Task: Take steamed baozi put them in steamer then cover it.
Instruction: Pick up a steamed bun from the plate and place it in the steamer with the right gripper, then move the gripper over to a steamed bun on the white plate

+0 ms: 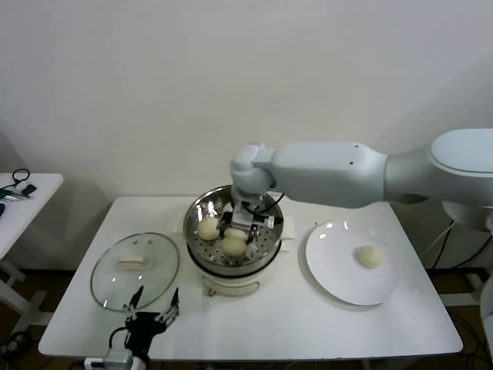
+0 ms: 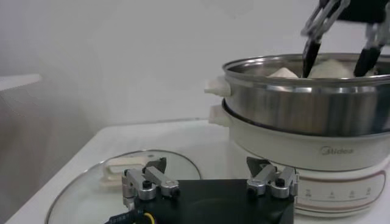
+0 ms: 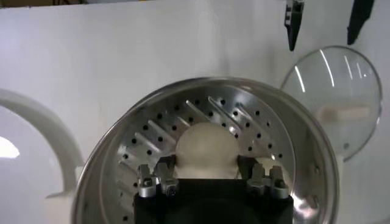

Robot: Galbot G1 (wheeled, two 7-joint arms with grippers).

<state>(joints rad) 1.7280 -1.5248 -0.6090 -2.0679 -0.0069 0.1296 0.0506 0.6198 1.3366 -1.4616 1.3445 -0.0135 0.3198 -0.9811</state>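
Operator, note: two steamed baozi (image 1: pixel 233 245) are sitting on the perforated tray inside the steamer (image 1: pixel 199 210), mid-table; a third is held just over it by the right gripper. A fourth bun (image 1: pixel 370 257) is lying alone on the white plate (image 1: pixel 331 266) to the steamer's right, well apart from both grippers.

The right gripper (image 1: pixel 248 225) is reaching down into the pot from above. In the right wrist view one bun (image 3: pixel 204 148) is sitting between its fingers (image 3: pixel 155 181), which are standing wide at the bun's sides. Fingertips are hidden behind the bun there, so contact can't be confirmed; call it closed on the bun, w/ that caveat. The right arm is stretching across from the robot's right side, forearm approx. level above the plate, wrist bent down over the pot.

The cover (image 1: pixel 135 270) is lying flat on the table just left of the steamer, handle up. The left gripper (image 1: pixel 152 307) is hovering at the table's near edge, beside the cover's near rim, fingers spread wide, holding nothing.

Bun count inside the pot is partly blocked by the right gripper in the head view.
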